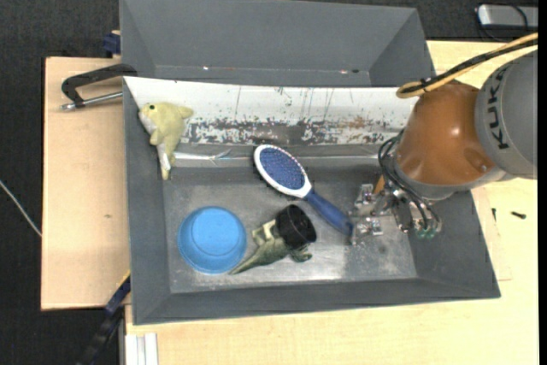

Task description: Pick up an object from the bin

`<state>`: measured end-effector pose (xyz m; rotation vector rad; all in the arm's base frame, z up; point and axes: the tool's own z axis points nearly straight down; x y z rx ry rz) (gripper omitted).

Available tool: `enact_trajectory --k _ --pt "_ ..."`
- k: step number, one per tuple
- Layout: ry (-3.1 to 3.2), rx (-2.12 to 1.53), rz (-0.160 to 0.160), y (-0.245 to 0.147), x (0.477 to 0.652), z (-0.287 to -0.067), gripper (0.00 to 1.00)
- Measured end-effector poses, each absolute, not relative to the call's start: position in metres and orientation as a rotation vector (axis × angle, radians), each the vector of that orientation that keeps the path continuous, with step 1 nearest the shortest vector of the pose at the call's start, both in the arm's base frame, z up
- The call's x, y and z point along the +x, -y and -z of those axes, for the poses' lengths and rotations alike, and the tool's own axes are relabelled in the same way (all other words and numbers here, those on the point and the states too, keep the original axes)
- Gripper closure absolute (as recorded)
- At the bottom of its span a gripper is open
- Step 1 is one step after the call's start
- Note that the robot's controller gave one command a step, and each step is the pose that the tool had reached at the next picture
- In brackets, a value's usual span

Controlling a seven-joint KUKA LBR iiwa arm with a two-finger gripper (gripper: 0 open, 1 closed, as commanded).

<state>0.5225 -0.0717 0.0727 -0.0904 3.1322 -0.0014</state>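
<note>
My gripper (368,215) is low in the right part of the bin, under the orange wrist cover. Its fingers stand open with nothing between them. Just left of it ends the blue handle of a hairbrush (286,173), whose oval blue-and-white head points up and to the left. The handle tip is close beside the fingers, not between them. Further left lies a black round cap on an olive-green piece (284,237).
A blue round bowl (211,239) sits at the front left of the bin. A pale yellow plush toy (164,132) leans in the back left corner. The arm and its cover hide the bin's right back corner.
</note>
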Motion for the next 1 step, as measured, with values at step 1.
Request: enact_trajectory --k 1 --pt "-3.117 -0.239 0.004 0.0761 0.5201 -0.2501 1.0"
